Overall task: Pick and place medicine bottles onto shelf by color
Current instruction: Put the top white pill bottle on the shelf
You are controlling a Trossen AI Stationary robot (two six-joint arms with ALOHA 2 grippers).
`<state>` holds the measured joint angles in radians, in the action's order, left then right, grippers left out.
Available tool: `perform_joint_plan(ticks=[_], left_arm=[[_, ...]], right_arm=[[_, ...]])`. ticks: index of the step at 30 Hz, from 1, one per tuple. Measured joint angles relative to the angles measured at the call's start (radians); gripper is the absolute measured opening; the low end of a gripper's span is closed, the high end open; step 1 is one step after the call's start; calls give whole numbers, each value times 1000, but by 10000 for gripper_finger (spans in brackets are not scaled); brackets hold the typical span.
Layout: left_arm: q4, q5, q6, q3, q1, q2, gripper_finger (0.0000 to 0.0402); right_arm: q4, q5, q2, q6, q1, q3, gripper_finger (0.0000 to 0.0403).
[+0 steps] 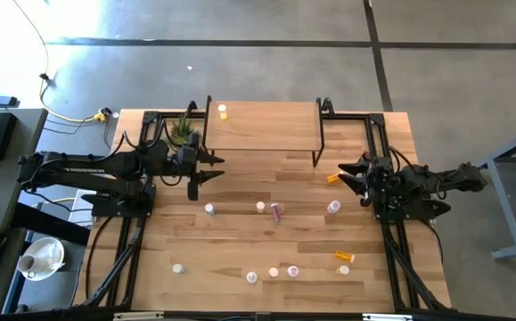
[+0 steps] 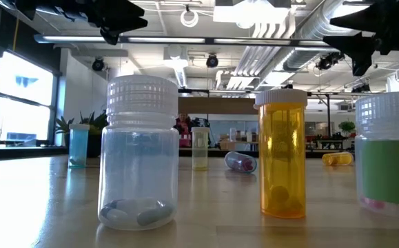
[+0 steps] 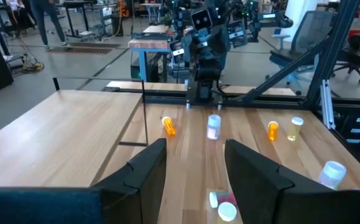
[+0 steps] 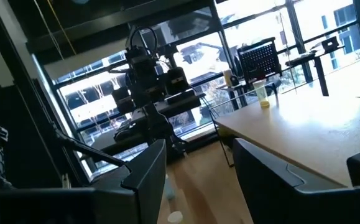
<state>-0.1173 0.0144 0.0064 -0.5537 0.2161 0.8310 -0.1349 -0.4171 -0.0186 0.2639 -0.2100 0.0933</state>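
Both grippers stand spread and empty. Left gripper point(image 1: 206, 169) hovers by the shelf's point(image 1: 266, 134) front left corner; right gripper point(image 1: 351, 176) hovers off its right end, near an orange bottle point(image 1: 332, 178) lying on its side. That shelf is a smooth pale-wood board on thin black legs, with one yellow bottle point(image 1: 223, 111) at its back left corner. Other ribbed-capped cylindrical bottles dot the plank tabletop point(image 1: 151, 250). White lettering on the left arm is too small to read.

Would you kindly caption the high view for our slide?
Both open grippers, left and right, flank the shelf holding one yellow bottle.
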Motion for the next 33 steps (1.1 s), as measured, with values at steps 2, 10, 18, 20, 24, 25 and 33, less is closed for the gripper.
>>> perform_joint_plan(ticks=[2,10,18,20,24,25,33], left_arm=[[0,0,-1,0,0,0,152],[0,0,-3,0,0,0,152],[7,0,-3,0,0,0,152],[27,0,-3,0,0,0,152],[51,-1,-7,0,0,0,152],[53,-1,-12,0,0,0,152],[53,-1,-42,0,0,0,152]], right_arm=[[58,1,0,2,0,35,182],[443,-70,-51,130,0,259,189],[697,-46,-220,414,0,485,189],[714,-9,-270,436,0,530,189],[737,69,-371,438,0,609,189],[756,87,-395,443,0,627,189],[1077,120,-585,631,0,746,189]])
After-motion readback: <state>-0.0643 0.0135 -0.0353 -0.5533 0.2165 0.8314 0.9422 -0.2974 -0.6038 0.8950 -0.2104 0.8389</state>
